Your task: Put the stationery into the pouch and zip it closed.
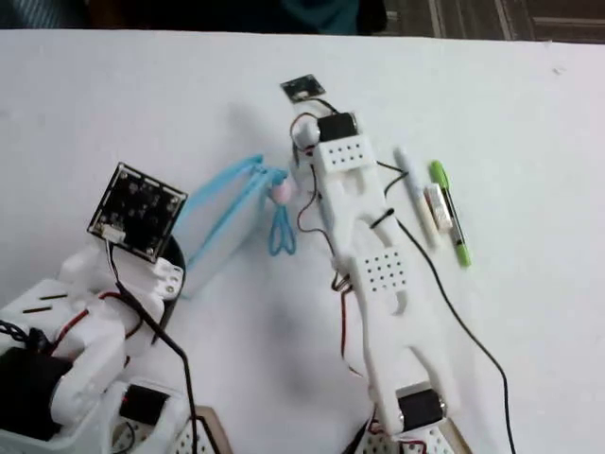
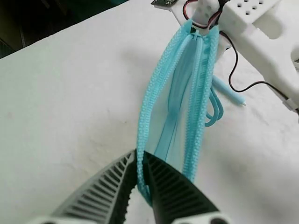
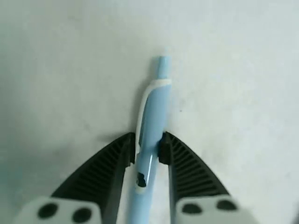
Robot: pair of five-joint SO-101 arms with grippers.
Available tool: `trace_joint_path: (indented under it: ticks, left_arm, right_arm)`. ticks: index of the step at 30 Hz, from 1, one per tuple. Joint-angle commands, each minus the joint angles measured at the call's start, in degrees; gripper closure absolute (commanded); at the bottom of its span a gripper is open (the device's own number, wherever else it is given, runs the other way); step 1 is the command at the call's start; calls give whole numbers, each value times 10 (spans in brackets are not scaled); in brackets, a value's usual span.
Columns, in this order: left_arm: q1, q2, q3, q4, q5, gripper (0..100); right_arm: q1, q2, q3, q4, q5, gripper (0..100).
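The light-blue see-through pouch lies on the white table with its zipper open. My left gripper is shut on the zipper edge at the pouch's near end. My right gripper is shut on a light-blue pen and sits at the pouch's far end, with the arm hiding its fingers from above. The pen's tip pokes out beside the pouch, outside it. To the right of that arm lie a white-blue pen, a white eraser and a green marker.
A blue cord loop hangs from the pouch's far end, beside a small pink piece. The small dark square farther back is my right arm's wrist camera. Cables trail along the right arm. The table's far edge runs across the back.
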Motion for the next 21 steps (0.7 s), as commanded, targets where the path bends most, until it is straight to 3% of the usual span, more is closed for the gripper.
trace_joint_path:
  ticks: [1, 7, 21]
  left_arm:
    - [-7, 12, 3, 2, 4, 976]
    - [-7, 12, 2, 2, 4, 976]
    - [-7, 12, 1, 1, 4, 976]
  right_arm:
    - [1, 12, -97, 43, 4, 980]
    - [15, -80, -99, 43, 0, 982]
    - [46, -480, -98, 44, -64, 982]
